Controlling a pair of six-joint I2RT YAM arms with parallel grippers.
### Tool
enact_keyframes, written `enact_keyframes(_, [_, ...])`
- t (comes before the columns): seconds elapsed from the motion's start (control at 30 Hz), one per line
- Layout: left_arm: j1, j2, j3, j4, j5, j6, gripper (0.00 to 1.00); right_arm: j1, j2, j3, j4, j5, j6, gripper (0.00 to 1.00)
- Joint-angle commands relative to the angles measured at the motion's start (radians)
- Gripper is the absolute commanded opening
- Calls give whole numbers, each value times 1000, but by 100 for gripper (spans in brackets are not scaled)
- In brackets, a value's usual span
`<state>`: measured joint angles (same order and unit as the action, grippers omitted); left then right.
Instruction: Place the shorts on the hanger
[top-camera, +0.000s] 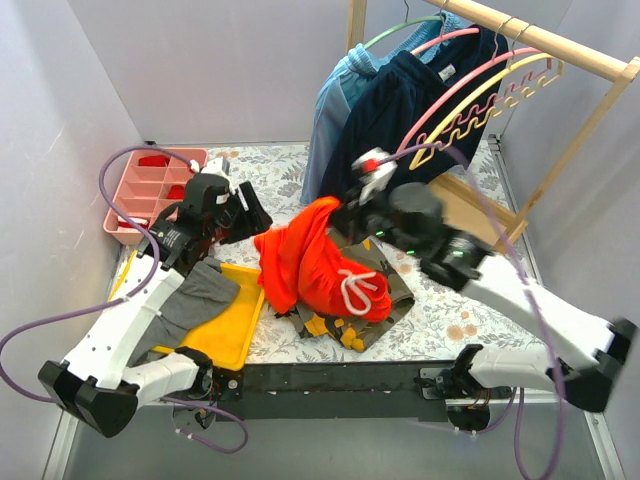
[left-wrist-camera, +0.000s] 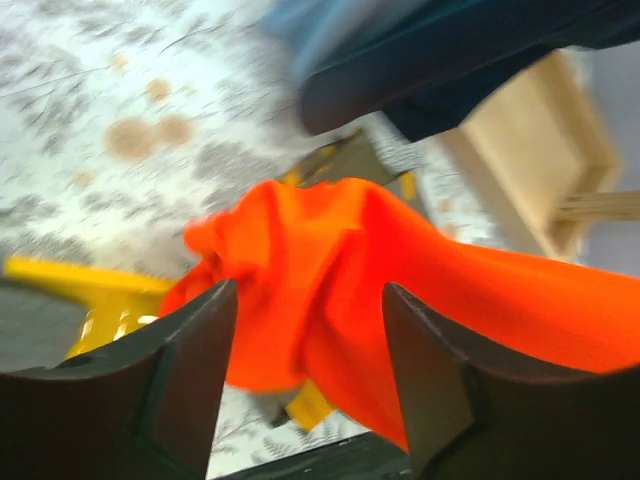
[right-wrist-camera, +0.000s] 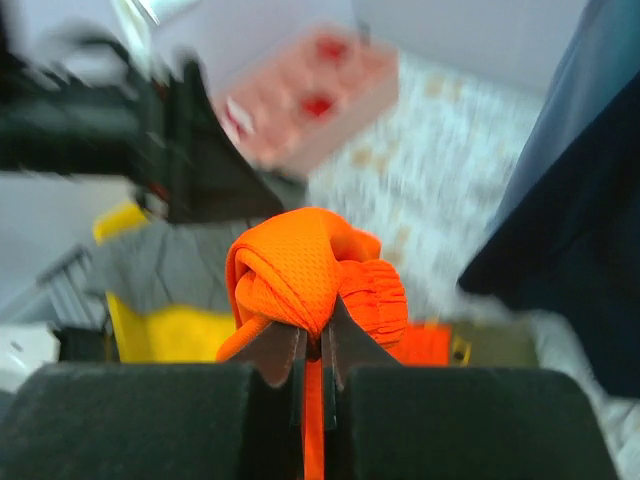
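Floral table (top-camera: 455, 312), shorts (top-camera: 310, 262) pinched in right gripper (right-wrist-camera: 318, 338) — left gripper (left-wrist-camera: 310, 298) spread, beside.

Robot lab test cell here: plain pale walls (top-camera: 220, 70) box in a small worktop (top-camera: 450, 320) under floral cloth, two cabled arms (top-camera: 125, 325) bolted along its near edge, and a wooden clothes rail (top-camera: 545, 39) stands just beyond the right tool (right-wrist-camera: 313, 345).

Bunched orange shorts (top-camera: 300, 260); racked pink hanger (top-camera: 470, 84)
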<state>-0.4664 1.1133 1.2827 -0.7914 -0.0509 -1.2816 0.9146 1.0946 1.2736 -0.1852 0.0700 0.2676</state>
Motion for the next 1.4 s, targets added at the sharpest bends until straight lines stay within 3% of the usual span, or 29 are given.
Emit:
enact_keyframes(0.0, [11,-136,-71,-41,-165,-22,67,75,184,-160,103,-24,116,1])
enact_keyframes(0.07, [14,-159,-77,-57,-179,-24,69,95,261,-155,109,-33,140,2])
enact_keyframes(0.1, [14,-165,-74,-78,-185,-22,69,107,330,-129,83,-44,145,8])
enact_keyframes(0.13, [14,-170,-74,-84,-179,-10,68,118,352,-114,64,-36,147,17])
enact_keyframes(0.17, [14,-170,-75,-92,-175,-1,68,125,364,-109,53,-23,147,36])
enact_keyframes(0.2, [14,-168,-79,-100,-161,8,68,144,357,-112,55,-10,142,47])
enact_keyframes(0.3, [14,-150,-101,-91,-100,42,63,155,285,-167,73,25,136,69])
enact_keyframes(0.43, [9,-115,-132,-49,15,74,50,161,159,-250,21,95,156,73])
enact_keyframes(0.5, [-12,-70,-118,-46,8,87,47,164,73,-286,-2,120,189,76])
enact_keyframes(0.67, [-262,38,-19,-84,-241,68,49,161,-47,-406,-101,296,269,77])
enact_keyframes(0.83, [-443,209,113,-173,-435,59,64,101,-114,-511,-152,318,334,77])
enact_keyframes(0.93, [-481,291,164,-195,-503,71,72,61,-98,-542,-123,280,331,77])
enact_keyframes(1.13, [-506,390,136,-190,-520,100,73,55,-41,-568,-122,269,331,78])
enact_keyframes(1.23, [-506,389,87,-223,-572,50,63,55,-44,-588,-129,257,340,72])
enact_keyframes(1.33, [-482,297,-8,-213,-566,1,37,55,-73,-609,-140,267,344,47])
enact_keyframes(1.37, [-468,269,-52,-215,-561,-13,16,53,-91,-625,-146,272,346,32])
